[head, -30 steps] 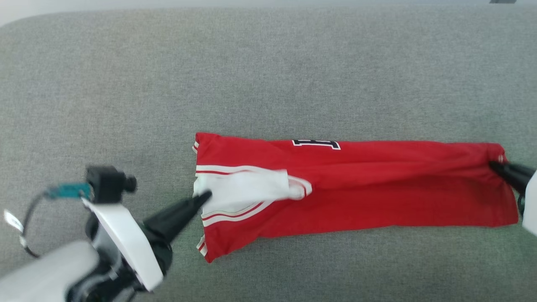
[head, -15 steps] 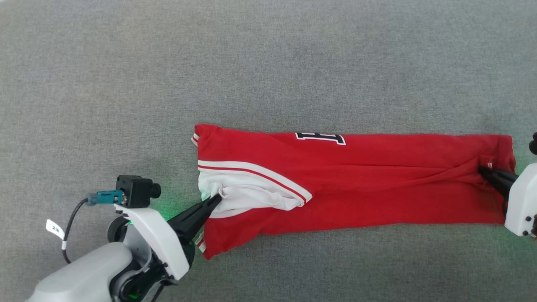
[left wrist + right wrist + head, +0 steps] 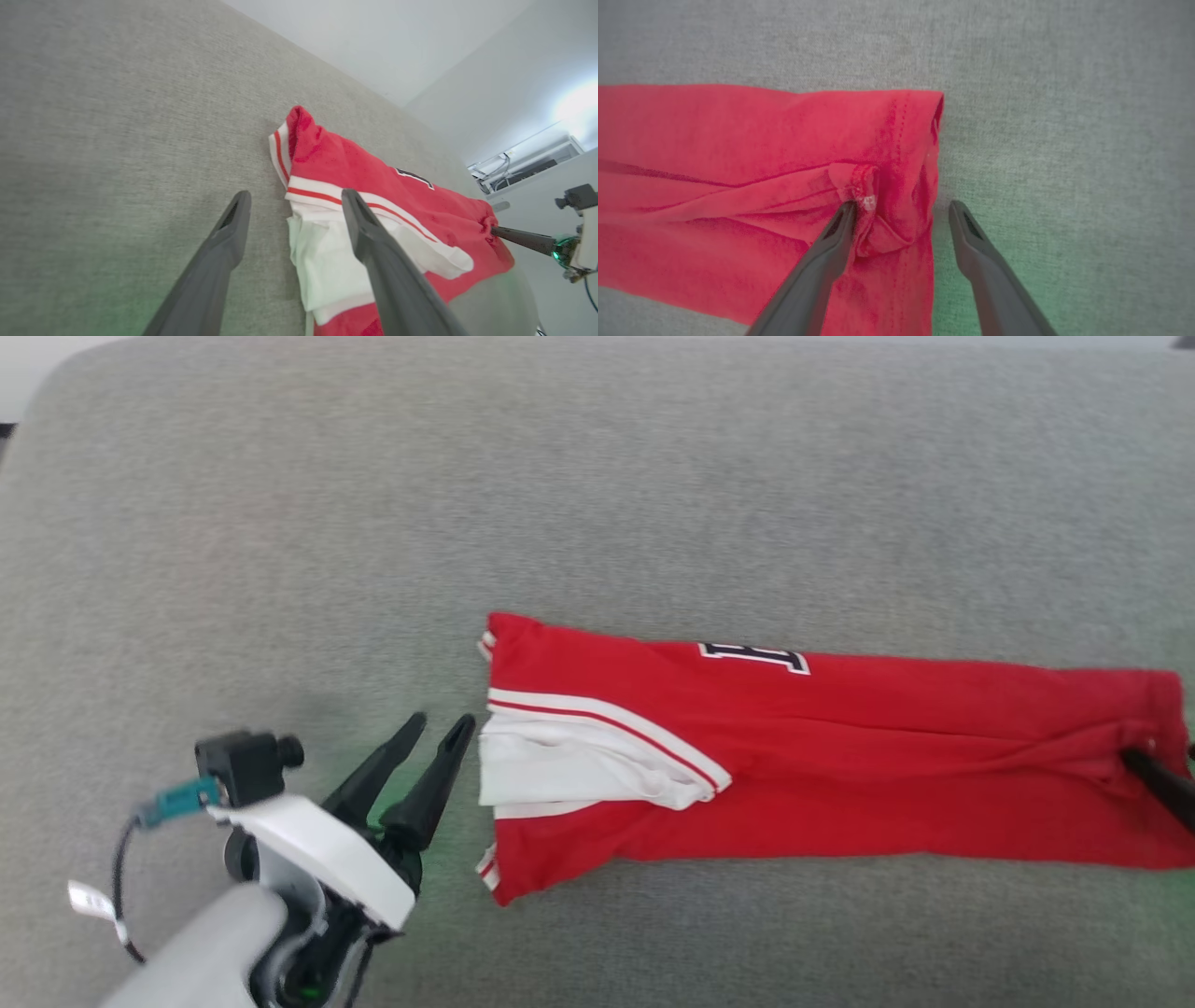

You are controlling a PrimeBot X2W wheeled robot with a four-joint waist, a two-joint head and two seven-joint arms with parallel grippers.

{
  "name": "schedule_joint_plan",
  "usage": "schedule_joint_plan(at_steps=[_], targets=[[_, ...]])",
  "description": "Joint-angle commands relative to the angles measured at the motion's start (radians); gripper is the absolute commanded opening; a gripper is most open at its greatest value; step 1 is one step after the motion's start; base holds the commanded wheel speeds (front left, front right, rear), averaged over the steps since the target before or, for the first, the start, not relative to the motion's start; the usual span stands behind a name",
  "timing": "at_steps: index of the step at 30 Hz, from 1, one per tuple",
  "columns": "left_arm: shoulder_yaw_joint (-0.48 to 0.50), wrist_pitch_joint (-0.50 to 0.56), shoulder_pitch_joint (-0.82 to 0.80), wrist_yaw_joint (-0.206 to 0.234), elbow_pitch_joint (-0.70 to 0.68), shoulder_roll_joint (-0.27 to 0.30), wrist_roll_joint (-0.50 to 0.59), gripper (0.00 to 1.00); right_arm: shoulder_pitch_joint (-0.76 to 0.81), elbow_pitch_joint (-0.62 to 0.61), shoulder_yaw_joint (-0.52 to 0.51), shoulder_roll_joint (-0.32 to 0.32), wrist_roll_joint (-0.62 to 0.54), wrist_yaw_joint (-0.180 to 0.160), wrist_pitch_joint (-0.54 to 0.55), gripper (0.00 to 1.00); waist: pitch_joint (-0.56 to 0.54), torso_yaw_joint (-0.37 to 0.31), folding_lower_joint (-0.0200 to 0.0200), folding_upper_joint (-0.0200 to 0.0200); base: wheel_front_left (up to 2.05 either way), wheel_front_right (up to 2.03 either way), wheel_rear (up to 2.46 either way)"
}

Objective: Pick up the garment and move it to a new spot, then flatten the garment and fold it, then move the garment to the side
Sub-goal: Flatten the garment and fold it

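Red-and-white jersey garment point(image 3: 840, 775) lies folded lengthwise on the grey fabric surface point(image 3: 597, 476), left pincer point(image 3: 441, 719) and right pincer point(image 3: 902, 205) both spread at its ends; another fold and the shift aside seem to remain.

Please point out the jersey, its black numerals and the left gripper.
jersey point(image 3: 887, 756), head view, red middle part.
black numerals point(image 3: 754, 657), head view, middle of the print.
left gripper point(image 3: 441, 720), head view, between its fingertips.
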Motion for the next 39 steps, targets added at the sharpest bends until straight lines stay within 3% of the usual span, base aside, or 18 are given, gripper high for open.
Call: schedule_joint_plan(at_steps=[1,7,15,16,18,19,22,28,39], targets=[[0.022,-0.004,0.025,0.006,0.008,-0.014,0.035,1.00,0.009,0.008,-0.007,0.003,0.002,0.000,0.008,1.00,-0.006,0.017,0.0000,-0.0001,0.00,0.00,0.00],[0.268,-0.005,0.155,-0.003,0.071,-0.161,0.240,1.00,0.027,0.064,-0.037,0.023,0.005,0.000,0.050,1.00,-0.009,0.057,0.0000,-0.0001,0.00,0.00,0.00],[0.549,-0.005,0.256,-0.008,0.038,-0.299,0.678,1.00,0.020,0.095,-0.037,0.050,0.003,0.000,0.091,1.00,-0.019,0.088,0.0000,-0.0001,0.00,0.00,0.00],[0.578,-0.005,0.268,-0.007,0.023,-0.315,0.726,1.00,0.020,0.096,-0.037,0.053,0.007,0.000,0.096,0.91,-0.020,0.089,0.0000,-0.0001,0.00,0.00,0.00],[0.623,-0.005,0.290,-0.008,-0.005,-0.344,0.818,1.00,0.019,0.100,-0.036,0.057,0.009,0.000,0.106,0.49,-0.022,0.091,0.0000,-0.0001,0.00,0.00,0.00],[0.647,-0.005,0.299,-0.008,-0.021,-0.352,0.868,1.00,0.021,0.100,-0.032,0.058,0.011,0.000,0.113,0.43,-0.022,0.092,0.0000,-0.0001,0.00,0.00,0.00],[0.693,-0.005,0.325,-0.008,-0.060,-0.386,0.981,1.00,0.019,0.100,-0.031,0.058,0.014,0.000,0.124,0.02,-0.024,0.089,0.0000,-0.0001,0.00,0.00,0.00],[0.746,-0.005,0.358,-0.009,-0.119,-0.424,1.096,1.00,0.009,0.107,-0.038,0.064,0.017,0.000,0.115,0.00,-0.026,0.071,0.0000,-0.0001,0.00,0.00,0.00],[0.736,-0.005,0.366,-0.008,-0.167,-0.421,1.106,1.00,-0.032,0.162,-0.123,-0.013,-0.018,-0.002,0.063,0.00,-0.013,-0.007,0.0000,-0.0001,0.00,0.00,0.00]])
